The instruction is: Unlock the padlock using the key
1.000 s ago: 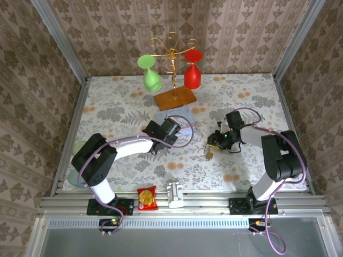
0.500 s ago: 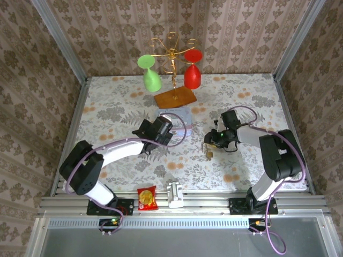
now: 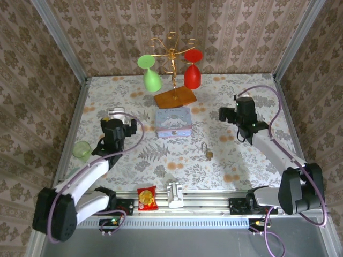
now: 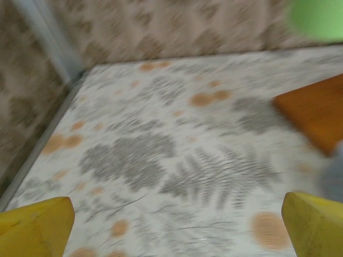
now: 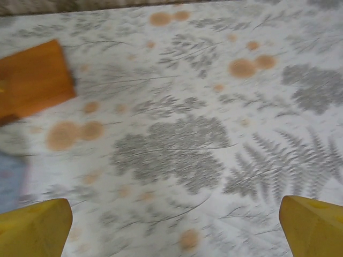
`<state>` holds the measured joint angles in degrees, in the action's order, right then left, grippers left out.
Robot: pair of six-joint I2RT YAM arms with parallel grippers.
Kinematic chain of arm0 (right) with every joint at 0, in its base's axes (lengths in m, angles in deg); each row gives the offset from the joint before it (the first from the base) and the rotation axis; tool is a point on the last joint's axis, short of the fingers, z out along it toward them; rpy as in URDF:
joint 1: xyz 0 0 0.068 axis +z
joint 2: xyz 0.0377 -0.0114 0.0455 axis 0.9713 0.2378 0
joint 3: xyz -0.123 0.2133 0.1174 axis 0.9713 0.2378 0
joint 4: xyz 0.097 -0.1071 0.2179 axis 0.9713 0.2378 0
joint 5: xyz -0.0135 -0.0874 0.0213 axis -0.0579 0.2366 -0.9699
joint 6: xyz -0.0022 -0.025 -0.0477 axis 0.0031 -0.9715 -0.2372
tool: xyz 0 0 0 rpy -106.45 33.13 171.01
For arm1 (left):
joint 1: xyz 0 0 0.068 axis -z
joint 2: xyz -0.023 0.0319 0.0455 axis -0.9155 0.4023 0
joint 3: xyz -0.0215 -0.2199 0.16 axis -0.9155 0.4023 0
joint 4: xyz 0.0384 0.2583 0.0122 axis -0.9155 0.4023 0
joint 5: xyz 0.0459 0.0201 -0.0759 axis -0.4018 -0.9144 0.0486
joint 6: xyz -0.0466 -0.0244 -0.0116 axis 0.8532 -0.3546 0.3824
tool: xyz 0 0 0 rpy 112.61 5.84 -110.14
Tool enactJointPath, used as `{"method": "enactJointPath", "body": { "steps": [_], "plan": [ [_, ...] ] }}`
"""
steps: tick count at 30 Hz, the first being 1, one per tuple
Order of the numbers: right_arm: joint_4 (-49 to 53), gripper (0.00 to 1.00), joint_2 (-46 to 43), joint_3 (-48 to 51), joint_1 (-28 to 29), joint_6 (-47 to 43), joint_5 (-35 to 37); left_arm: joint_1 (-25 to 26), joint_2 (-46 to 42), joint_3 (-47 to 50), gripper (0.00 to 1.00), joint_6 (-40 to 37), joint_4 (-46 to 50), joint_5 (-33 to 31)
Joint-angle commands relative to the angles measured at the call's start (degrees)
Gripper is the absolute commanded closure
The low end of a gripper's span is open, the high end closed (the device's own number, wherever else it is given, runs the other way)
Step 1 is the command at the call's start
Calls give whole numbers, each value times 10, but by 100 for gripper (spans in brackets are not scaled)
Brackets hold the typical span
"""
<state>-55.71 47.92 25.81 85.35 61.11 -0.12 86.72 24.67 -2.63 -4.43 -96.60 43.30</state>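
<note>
Even bright overhead light, soft shadows; top view sharp, slight edge distortion; both wrist views motion-blurred.

Seen from above, the padlock (image 3: 206, 152) is lying on bare cloth of the table (image 3: 252, 171), with open room running from 2 round to 9 o'clock of it. The tin box (image 3: 173, 122) is sitting near at 10 o'clock and the glass rack (image 3: 175, 98) is standing beyond at 11, closing off that side. The right gripper (image 5: 174, 227), fingers spread wide at 1 o'clock, is facing bare cloth, while the left gripper (image 4: 177, 227), also spread, is hanging well out toward 10 o'clock with the box's near corner bordering the way across.
</note>
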Motion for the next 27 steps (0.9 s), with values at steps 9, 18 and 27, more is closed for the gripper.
{"method": "enactJointPath", "body": {
  "steps": [9, 18, 27],
  "plan": [
    [-388, 0, 50, 192, -98, -34, -56, -120, 232, -6, 0, -119, -222, 58],
    [-559, 0, 132, 248, -91, -41, -63, -184, 254, 53, 0, -74, -343, 164],
    [-547, 0, 132, 241, -82, -50, -53, -187, 273, 67, 0, -82, -380, 192]
  ]
}}
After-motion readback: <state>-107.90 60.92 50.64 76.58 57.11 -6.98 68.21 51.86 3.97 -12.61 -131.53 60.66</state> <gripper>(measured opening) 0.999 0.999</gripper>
